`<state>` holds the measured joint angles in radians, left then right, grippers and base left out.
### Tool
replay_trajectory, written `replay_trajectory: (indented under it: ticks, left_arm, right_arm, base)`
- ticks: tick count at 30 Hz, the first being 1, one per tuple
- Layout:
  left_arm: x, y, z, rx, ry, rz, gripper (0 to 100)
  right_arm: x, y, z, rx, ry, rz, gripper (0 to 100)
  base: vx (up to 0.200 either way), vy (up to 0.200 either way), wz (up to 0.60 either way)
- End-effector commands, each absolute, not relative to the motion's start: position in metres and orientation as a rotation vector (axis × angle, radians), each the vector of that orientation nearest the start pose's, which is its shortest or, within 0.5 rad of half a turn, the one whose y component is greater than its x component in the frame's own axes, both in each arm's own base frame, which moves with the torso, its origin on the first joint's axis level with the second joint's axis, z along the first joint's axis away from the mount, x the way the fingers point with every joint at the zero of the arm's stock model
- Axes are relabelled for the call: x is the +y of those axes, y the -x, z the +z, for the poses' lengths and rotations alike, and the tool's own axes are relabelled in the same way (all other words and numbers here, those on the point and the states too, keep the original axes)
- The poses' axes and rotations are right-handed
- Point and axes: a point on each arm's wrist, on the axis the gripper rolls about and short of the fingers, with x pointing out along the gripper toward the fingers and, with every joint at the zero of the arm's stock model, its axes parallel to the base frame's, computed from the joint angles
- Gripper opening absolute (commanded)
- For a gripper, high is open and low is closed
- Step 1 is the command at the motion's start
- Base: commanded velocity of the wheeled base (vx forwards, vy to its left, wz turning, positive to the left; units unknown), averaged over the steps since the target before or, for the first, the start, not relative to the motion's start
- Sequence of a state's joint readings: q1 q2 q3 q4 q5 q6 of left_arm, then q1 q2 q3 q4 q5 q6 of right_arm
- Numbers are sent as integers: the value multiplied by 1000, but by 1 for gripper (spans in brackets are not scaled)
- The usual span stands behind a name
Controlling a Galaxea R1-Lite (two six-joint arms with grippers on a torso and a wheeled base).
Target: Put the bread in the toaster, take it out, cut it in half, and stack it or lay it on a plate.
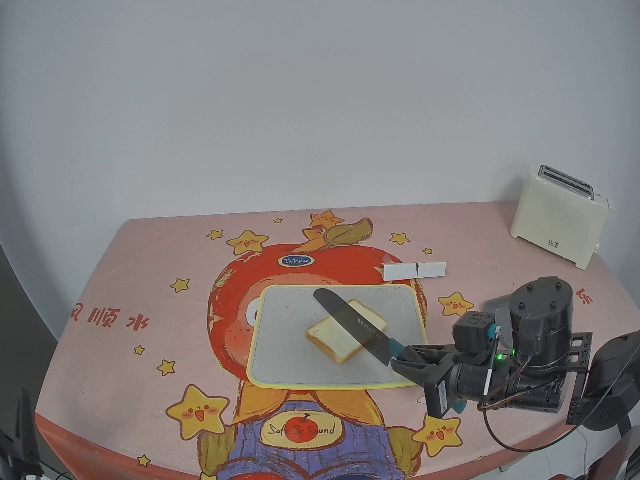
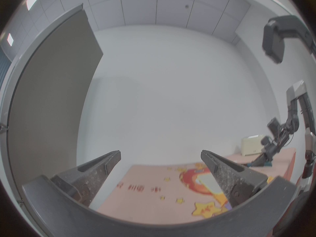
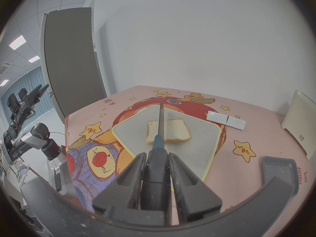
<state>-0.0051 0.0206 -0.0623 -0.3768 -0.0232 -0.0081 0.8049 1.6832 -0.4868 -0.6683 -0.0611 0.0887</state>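
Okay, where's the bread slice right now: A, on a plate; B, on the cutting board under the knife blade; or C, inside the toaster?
B: the bread lies flat on the cutting board, with the knife held over it by the right gripper.

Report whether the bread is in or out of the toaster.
Out: the bread lies flat on the board, under the knife, far from the toaster.
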Motion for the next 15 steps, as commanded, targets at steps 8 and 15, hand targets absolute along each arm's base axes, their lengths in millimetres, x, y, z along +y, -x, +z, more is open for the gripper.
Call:
replay_trajectory:
  ticks: [8,15]
  left_arm:
    - [-2,0,249,-436,36,-177,100]
    - [-11,-58,259,-369,-32,-341,100]
  right_arm:
    - [184,-177,111,523,148,706,0]
    - [184,-177,110,524,150,706,0]
  base:
    - [0,0,0]
    - [0,0,0]
